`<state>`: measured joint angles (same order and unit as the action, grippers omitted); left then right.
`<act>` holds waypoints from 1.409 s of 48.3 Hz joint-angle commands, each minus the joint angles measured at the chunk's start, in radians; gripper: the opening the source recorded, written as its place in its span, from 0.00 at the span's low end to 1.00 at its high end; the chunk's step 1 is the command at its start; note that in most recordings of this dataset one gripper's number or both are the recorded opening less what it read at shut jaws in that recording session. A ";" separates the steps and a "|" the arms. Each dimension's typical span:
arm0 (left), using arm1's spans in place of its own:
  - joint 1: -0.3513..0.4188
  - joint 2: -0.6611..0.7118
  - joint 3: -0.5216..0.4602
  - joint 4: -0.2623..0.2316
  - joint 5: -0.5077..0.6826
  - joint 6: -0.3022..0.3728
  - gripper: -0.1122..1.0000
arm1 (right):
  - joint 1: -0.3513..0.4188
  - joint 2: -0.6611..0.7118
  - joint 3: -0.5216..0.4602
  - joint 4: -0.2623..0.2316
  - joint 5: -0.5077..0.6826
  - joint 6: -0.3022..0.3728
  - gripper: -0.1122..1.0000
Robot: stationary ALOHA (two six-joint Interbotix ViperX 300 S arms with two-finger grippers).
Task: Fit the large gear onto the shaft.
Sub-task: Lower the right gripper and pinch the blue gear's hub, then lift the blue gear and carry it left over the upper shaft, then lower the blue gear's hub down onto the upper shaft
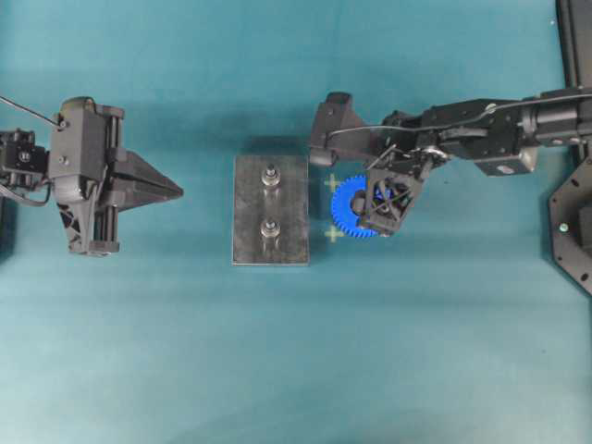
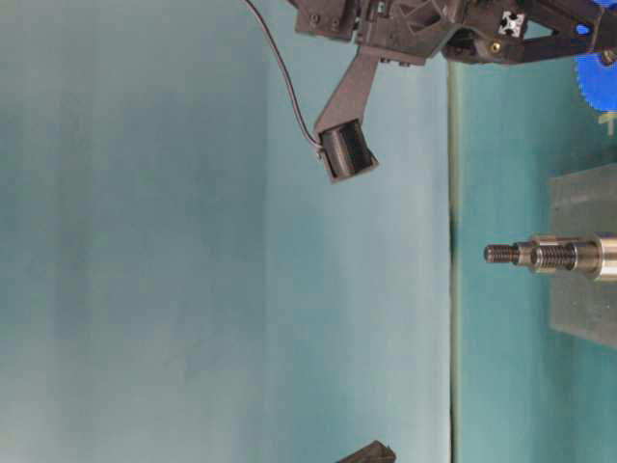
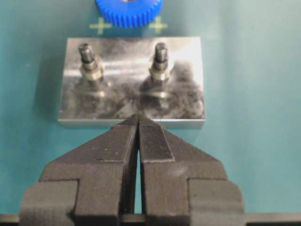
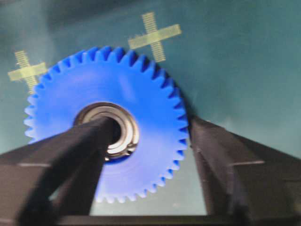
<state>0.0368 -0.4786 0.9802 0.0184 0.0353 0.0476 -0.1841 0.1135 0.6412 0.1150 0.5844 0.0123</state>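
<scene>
The large blue gear (image 1: 350,205) lies just right of the grey plate (image 1: 250,213), between two yellow cross marks. My right gripper (image 1: 384,208) is over it. In the right wrist view one finger (image 4: 80,146) reaches into the gear's metal-ringed hub hole and the other finger (image 4: 211,150) touches the teeth, so the gripper (image 4: 150,123) is shut on the gear (image 4: 141,94). Two alike silvery shafts (image 1: 271,175) (image 1: 270,228) stand upright on the plate. My left gripper (image 1: 180,192) is shut and empty, left of the plate, its tips (image 3: 138,117) short of the plate and well above the table.
Yellow cross marks (image 1: 332,183) (image 1: 334,233) sit on the teal mat between plate and gear. A black mount (image 1: 573,231) stands at the right edge. In the table-level view a threaded shaft (image 2: 540,255) juts from the plate (image 2: 578,203).
</scene>
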 commanded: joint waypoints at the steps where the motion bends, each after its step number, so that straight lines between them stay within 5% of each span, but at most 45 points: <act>1: 0.002 -0.003 -0.009 0.003 -0.012 0.002 0.10 | -0.003 0.000 -0.014 -0.003 0.012 -0.002 0.68; 5: 0.000 -0.003 -0.008 0.003 -0.012 0.002 0.10 | -0.003 0.000 -0.023 -0.003 0.021 0.000 0.55; 40: 0.002 -0.003 -0.003 0.003 -0.037 -0.005 0.10 | -0.028 -0.037 -0.337 -0.005 0.255 0.014 0.55; 68: -0.012 -0.008 0.015 0.003 -0.074 -0.009 0.10 | -0.046 0.144 -0.612 -0.005 0.354 -0.002 0.55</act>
<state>0.0307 -0.4786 1.0032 0.0184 -0.0276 0.0399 -0.2301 0.2638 0.0721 0.1089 0.9311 0.0184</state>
